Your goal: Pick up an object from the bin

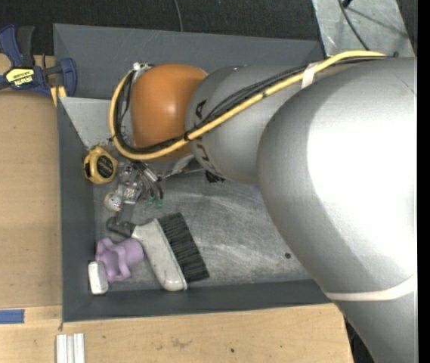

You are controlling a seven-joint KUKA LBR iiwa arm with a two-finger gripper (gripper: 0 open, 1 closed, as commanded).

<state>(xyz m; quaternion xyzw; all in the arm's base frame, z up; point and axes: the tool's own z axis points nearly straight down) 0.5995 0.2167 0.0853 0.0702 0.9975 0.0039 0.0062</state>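
Gripper (124, 212) is hanging low by the bin's (76, 218) left wall, under the arm's orange wrist cover (165, 104). Its dark tip is sitting down among the things there. I cannot tell whether it is spread or closed, and nothing is showing clearly as gripped.

Nearest things:
- yellow-and-black tape measure (100, 166), lying just beside the gripper, further up the left wall
- purple toy (121, 257), lying near the bin's lower-left corner, just below the tip
- white brush (171, 254) with black bristles, lying slantwise, its upper end close to the tip and its handle alongside the toy
- small white block (97, 277), resting against the toy in the corner itself

Judging the step: the gripper is lining up on a pick, likeliest the toy or the brush's upper end. To do it well, it should be centring over one thing only, clear of the left wall, going down straight, and closing across the narrow part. With the toy, brush and block crowding together, there is a risk of pinching two at once or nudging one aside.
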